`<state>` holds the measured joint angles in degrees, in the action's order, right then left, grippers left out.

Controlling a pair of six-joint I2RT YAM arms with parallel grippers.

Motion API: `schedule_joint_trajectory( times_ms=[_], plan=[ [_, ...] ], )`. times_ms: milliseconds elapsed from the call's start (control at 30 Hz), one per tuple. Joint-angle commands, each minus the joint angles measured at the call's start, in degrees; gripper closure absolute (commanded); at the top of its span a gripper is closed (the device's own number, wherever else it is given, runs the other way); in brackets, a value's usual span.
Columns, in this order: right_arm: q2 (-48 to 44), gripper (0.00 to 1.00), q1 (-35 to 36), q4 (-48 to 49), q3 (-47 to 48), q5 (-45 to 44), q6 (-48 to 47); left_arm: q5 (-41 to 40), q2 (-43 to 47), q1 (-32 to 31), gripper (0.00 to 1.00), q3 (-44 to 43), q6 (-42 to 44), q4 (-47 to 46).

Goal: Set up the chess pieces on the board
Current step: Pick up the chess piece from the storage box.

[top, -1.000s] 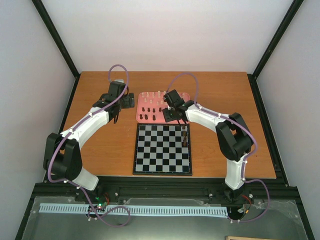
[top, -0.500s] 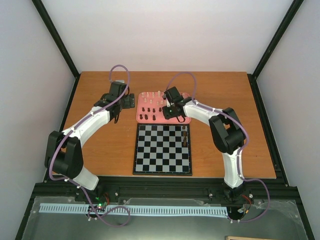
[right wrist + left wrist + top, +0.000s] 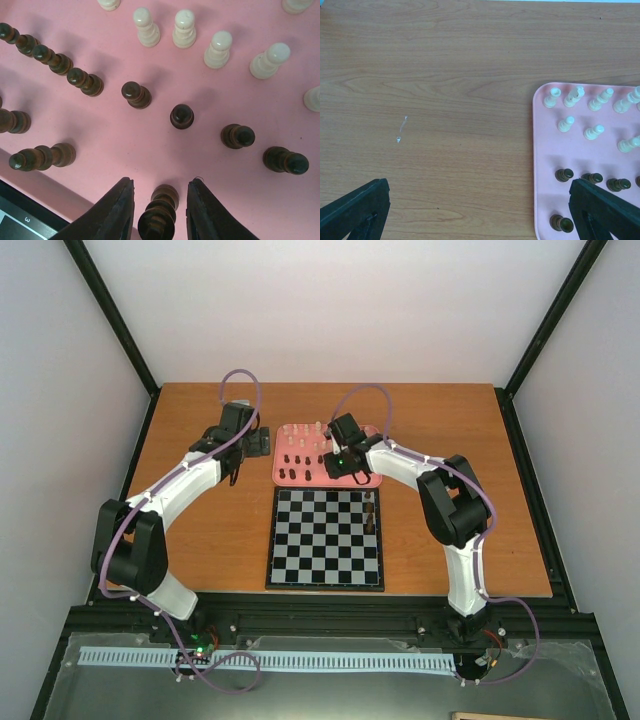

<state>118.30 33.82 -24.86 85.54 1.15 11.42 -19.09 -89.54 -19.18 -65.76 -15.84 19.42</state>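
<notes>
The black-and-white board (image 3: 325,538) lies in the middle of the table, with a few dark pieces (image 3: 371,510) on its far right column. The rest of the dark and cream chess pieces stand on a pink tray (image 3: 300,480) behind it. My right gripper (image 3: 161,184) is low over the tray's near edge. It is open, its fingers (image 3: 117,212) on either side of a tall dark piece (image 3: 159,215) with gaps on both sides. My left gripper (image 3: 479,183) is wide open and empty over bare wood, just left of the tray (image 3: 542,165).
In the right wrist view, dark pawns (image 3: 182,116) and cream pieces (image 3: 218,49) stand close ahead of the fingers, and the board's corner (image 3: 20,220) shows at lower left. A black frame rail (image 3: 330,612) runs along the table's near edge.
My right arm has drawn in, its elbow shifting left, and its gripper has settled over the tray's near edge. My left arm has hardly moved.
</notes>
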Motion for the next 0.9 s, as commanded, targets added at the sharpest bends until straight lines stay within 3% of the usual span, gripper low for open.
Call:
schedule_joint_trajectory(
  times_ms=[0, 300, 633, 867],
  plan=[
    [-0.75, 0.69, -0.07, -0.49, -1.00, 0.52, 0.40, -0.68, -0.27, 0.11, 0.00, -2.60, 0.19, 0.09],
    [-2.45, 0.70, -0.07, -0.30, -2.79, 0.35, 0.48, -0.66, -0.25, 0.11, 0.00, -2.62, 0.20, 0.07],
    [-2.36, 0.90, -0.07, -0.29, -1.71, 0.96, 0.05, -0.70, -0.10, 0.11, 0.00, -2.65, 0.20, 0.26],
    [-8.47, 0.93, 0.25, 1.95, -3.79, 0.89, -0.08, -0.69, 0.20, 0.11, 0.00, -2.37, 0.19, 0.11]
  ],
)
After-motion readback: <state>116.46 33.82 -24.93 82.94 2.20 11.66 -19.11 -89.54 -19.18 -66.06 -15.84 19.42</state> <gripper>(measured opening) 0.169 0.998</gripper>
